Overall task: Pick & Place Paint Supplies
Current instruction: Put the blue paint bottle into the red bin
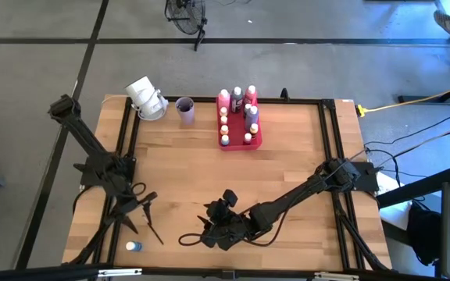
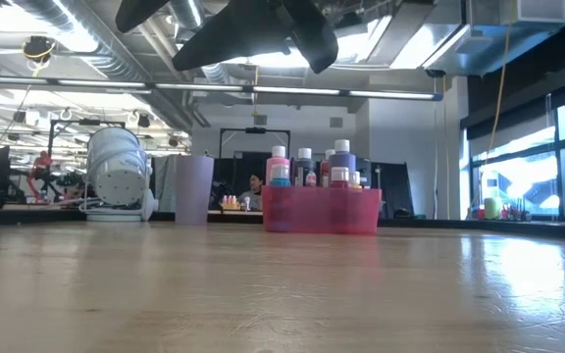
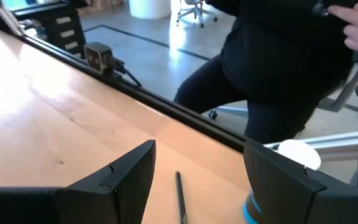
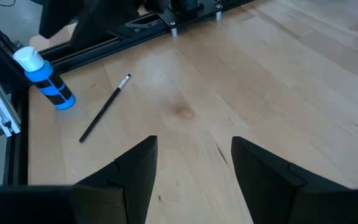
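- While most paint bottles [image 1: 239,117] already stand upright in the pink-red tray [image 1: 258,142] at the far edge of the tabletop [image 1: 287,172], two supplies remain loose, so the work is judged incomplete.
- Left gripper [image 1: 144,204]: fingers spread wide, nothing held, poised well above the near left corner. A paintbrush [image 3: 180,198] lies flat between and just ahead of its fingers; this stance suggests a pick of the brush is being lined up.
- Blue bottle [image 4: 44,79]: lies on its side just beside the left gripper, near the tabletop's edge frame, apart from the brush.
- Right gripper [image 1: 213,228]: fingers open, empty, well above the near centre, facing the brush and bottle; it appears to wait.
- Lilac cup [image 1: 185,110]: stands beside the tray, well apart from both grippers; a likely holder for brushes.
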### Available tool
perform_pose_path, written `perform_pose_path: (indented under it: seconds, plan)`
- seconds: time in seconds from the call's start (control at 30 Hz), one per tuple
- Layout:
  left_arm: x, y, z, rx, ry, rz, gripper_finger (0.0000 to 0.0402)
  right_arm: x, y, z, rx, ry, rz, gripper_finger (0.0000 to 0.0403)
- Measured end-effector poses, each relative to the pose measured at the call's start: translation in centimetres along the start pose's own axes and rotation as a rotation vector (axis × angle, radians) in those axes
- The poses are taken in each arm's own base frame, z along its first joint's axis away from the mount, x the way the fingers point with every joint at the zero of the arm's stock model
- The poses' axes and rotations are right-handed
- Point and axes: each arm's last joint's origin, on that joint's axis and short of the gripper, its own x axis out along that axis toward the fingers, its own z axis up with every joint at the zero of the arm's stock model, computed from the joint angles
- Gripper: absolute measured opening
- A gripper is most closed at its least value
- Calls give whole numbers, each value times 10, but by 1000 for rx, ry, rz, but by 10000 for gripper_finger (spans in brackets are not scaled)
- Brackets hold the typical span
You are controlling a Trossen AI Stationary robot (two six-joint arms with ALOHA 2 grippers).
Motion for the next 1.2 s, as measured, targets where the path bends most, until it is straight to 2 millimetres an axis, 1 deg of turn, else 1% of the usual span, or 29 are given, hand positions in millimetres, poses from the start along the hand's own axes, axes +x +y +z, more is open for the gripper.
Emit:
perform_pose_path:
  seconds: [0.23, 0.6, 0.93, 1.2]
  plan:
    - [6, -3, -2, 17, 18, -109, 238, 0, 0, 0, 0, 0, 0, 209]
    - [12, -2, -9, 11, 82, -109, 237, 2, -2, 1, 3, -1, -5, 209]
    - [12, -5, -11, 2, 101, -228, 229, 3, -2, 4, 18, -12, 2, 209]
    - [11, -6, -15, -7, 147, -248, 216, 7, -5, 7, 28, -16, -7, 209]
